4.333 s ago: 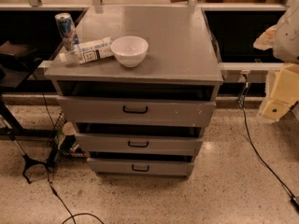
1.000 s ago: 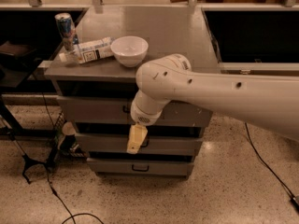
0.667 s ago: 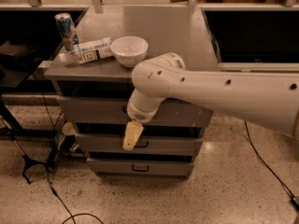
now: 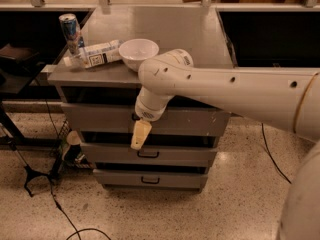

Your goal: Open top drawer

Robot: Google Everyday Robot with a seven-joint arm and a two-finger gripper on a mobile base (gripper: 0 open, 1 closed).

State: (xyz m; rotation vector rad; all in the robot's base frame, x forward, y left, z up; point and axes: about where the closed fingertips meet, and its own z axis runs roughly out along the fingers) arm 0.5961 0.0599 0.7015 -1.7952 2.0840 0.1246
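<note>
The top drawer (image 4: 95, 118) is the widest grey metal front of the cabinet, just under the cabinet top (image 4: 200, 39). A dark gap shows above its front, and pale chips mark its right end (image 4: 212, 117). My white arm (image 4: 225, 86) reaches in from the right across the cabinet. My gripper (image 4: 141, 134) hangs down, cream coloured, at the lower edge of the top drawer's front near its middle. The wrist covers the drawer's black handle.
A white bowl (image 4: 138, 52), a lying carton (image 4: 96, 54) and an upright can (image 4: 69, 31) sit on the cabinet top's left. Two narrower drawers (image 4: 150, 154) (image 4: 150, 179) lie below. A black stand (image 4: 30, 176) and cables are on the floor at left.
The arm has come into view in front of the cabinet. Over the last second the gripper has risen and shifted slightly left, from the second drawer's front up to the top drawer's lower edge.
</note>
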